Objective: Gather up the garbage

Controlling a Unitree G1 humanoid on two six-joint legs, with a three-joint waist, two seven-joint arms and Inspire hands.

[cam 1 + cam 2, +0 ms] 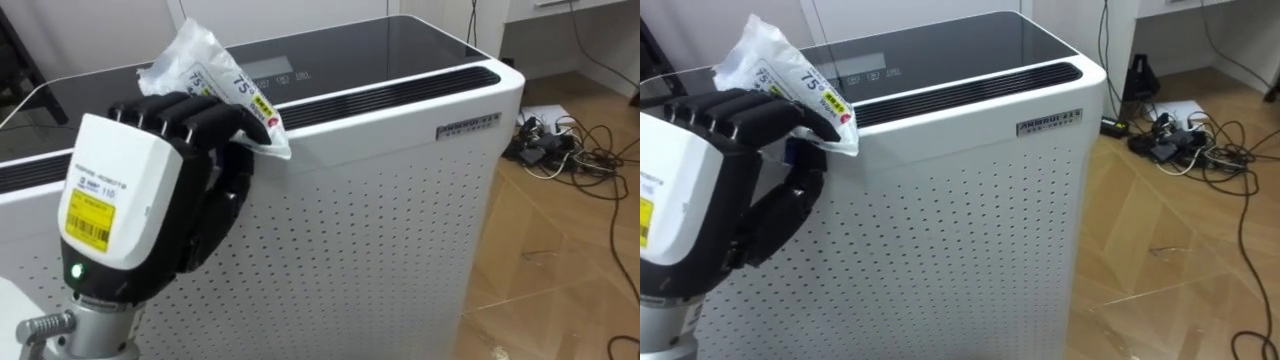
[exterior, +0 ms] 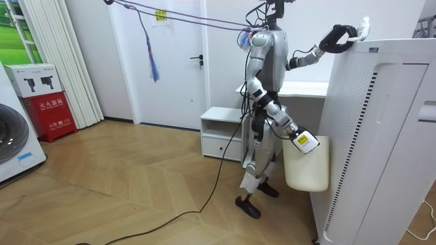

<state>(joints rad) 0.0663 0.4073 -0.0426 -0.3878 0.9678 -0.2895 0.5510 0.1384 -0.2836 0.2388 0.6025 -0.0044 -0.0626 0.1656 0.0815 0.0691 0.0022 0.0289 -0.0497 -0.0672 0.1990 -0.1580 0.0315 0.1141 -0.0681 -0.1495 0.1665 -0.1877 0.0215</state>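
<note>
A crumpled white plastic wrapper (image 1: 215, 70) with print on it sits at the front edge of a tall white appliance's dark glossy top (image 1: 340, 55). My left hand (image 1: 130, 190) is raised to that edge, its black fingers curled round the wrapper's lower part. In the room view I stand facing the appliance (image 2: 381, 136), left hand (image 2: 335, 37) up at its top corner. My right hand (image 2: 304, 141) hangs low beside my hip and holds a cream waste bin (image 2: 306, 167) by its rim, off the floor.
The appliance's perforated white front (image 1: 380, 230) is right before me. A tangle of dark cables and plugs (image 1: 565, 145) lies on the wood floor to its right. A low white cabinet (image 2: 221, 133) stands behind me, and a red box (image 2: 49, 112) at the room view's left.
</note>
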